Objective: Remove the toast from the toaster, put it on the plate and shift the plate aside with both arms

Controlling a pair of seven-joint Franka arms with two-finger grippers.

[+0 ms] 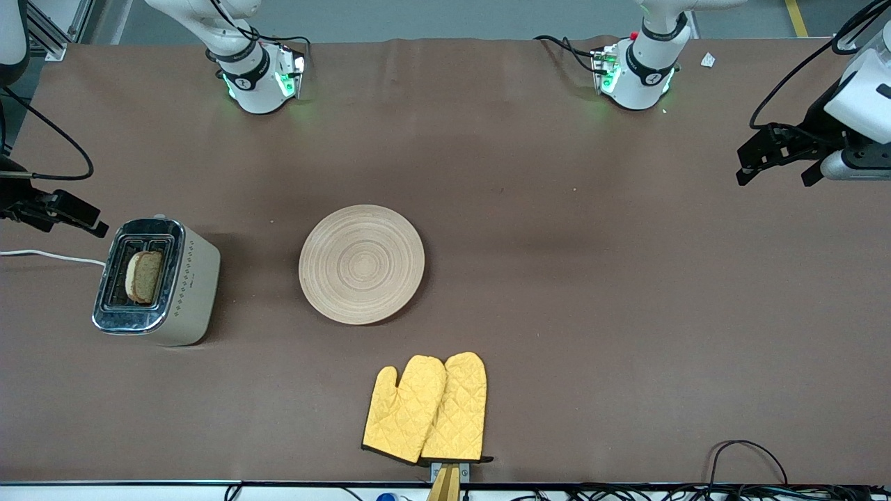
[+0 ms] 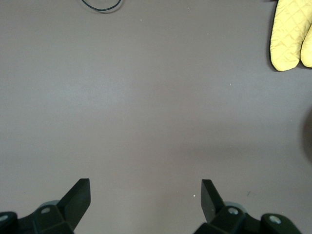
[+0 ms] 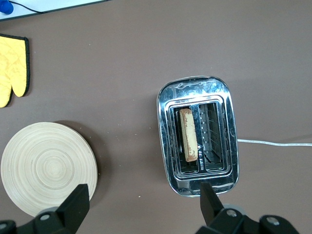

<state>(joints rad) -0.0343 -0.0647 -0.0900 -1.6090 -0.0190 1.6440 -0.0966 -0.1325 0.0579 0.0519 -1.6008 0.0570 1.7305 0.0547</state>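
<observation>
The toast (image 1: pixel 144 276) stands upright in one slot of a steel-topped toaster (image 1: pixel 191 278) at the right arm's end of the table; the right wrist view shows its crust edge (image 3: pixel 187 141) in the slot. The empty wooden plate (image 1: pixel 361 264) lies mid-table beside the toaster and also shows in the right wrist view (image 3: pixel 48 168). My right gripper (image 1: pixel 69 212) is open and empty, up over the table by the toaster's end toward the robots' bases; its own view (image 3: pixel 144 204) shows nothing between the fingers. My left gripper (image 1: pixel 776 174) is open and empty over bare table at the left arm's end (image 2: pixel 145 200).
A pair of yellow oven mitts (image 1: pixel 426 409) lies near the table's front edge, nearer to the camera than the plate, and shows in the left wrist view (image 2: pixel 290 34). The toaster's white cord (image 1: pixel 42 256) runs off the table's end. A black cable loop (image 1: pixel 748 452) lies at the front edge.
</observation>
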